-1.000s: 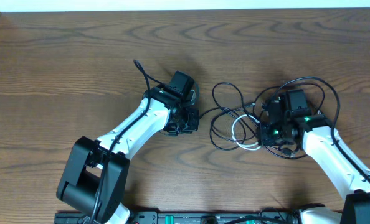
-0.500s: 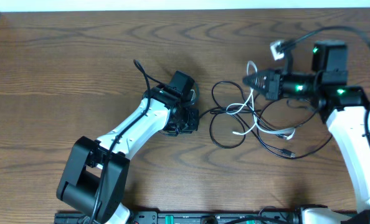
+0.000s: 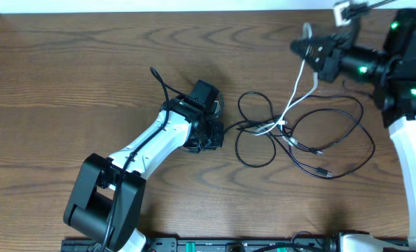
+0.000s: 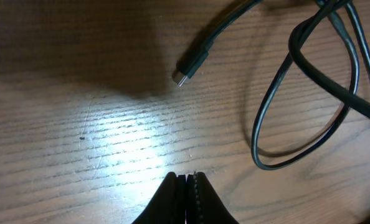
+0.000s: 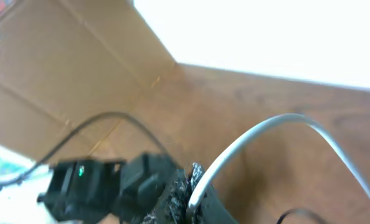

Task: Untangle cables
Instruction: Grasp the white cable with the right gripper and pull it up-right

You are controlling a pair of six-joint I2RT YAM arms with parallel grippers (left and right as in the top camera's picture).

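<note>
The thin white cable (image 3: pixel 297 84) is grasped by the right hand (image 3: pixel 302 47) and held raised above the brown wooden table (image 3: pixel 68 63). The thin black cables (image 4: pixel 197 61) lie looped on it. The left hand (image 4: pixel 186 179) is clenched, empty, near them.

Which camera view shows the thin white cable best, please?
The overhead view: the thin white cable shows along its run from the right hand down into the tangle of thin black cords. The right wrist view shows only a short arc rising from the shut hand. The left wrist view shows only black cords.
</note>
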